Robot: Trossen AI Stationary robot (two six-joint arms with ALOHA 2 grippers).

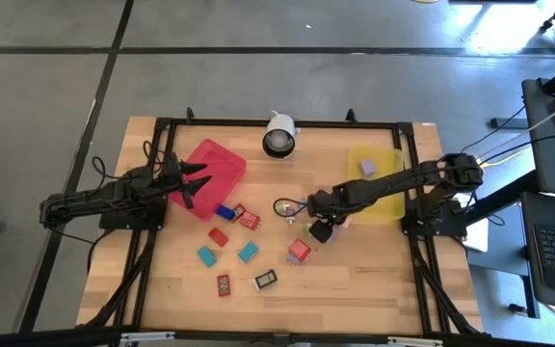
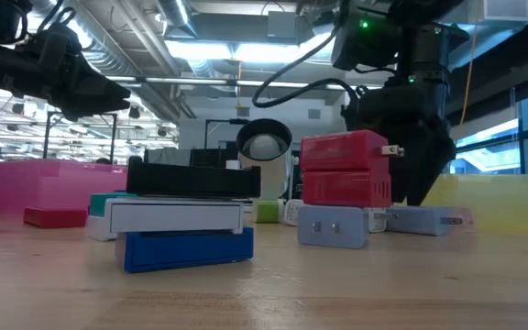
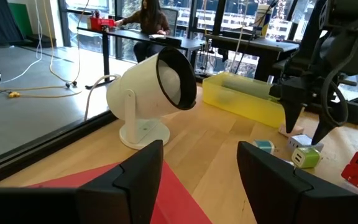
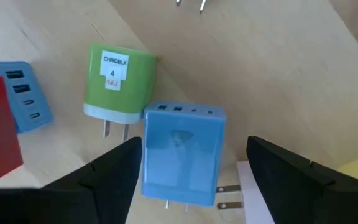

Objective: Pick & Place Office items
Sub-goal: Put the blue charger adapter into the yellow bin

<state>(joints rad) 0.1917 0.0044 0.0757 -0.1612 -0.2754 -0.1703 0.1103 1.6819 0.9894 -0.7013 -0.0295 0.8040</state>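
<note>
The high view looks straight down on the whole table [image 1: 355,289]. The low view looks level across it. Only the right wrist view sits close; it shows the blue charger [image 4: 182,152].

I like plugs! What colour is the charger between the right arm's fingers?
Blue charger, clearest in the right wrist view.

Two dark, jointed arms, black all over, with loose black cables looping beside the table [image 1: 355,289]. Blunt, matte black fingers [image 3: 138,171], wedge-shaped.
</note>
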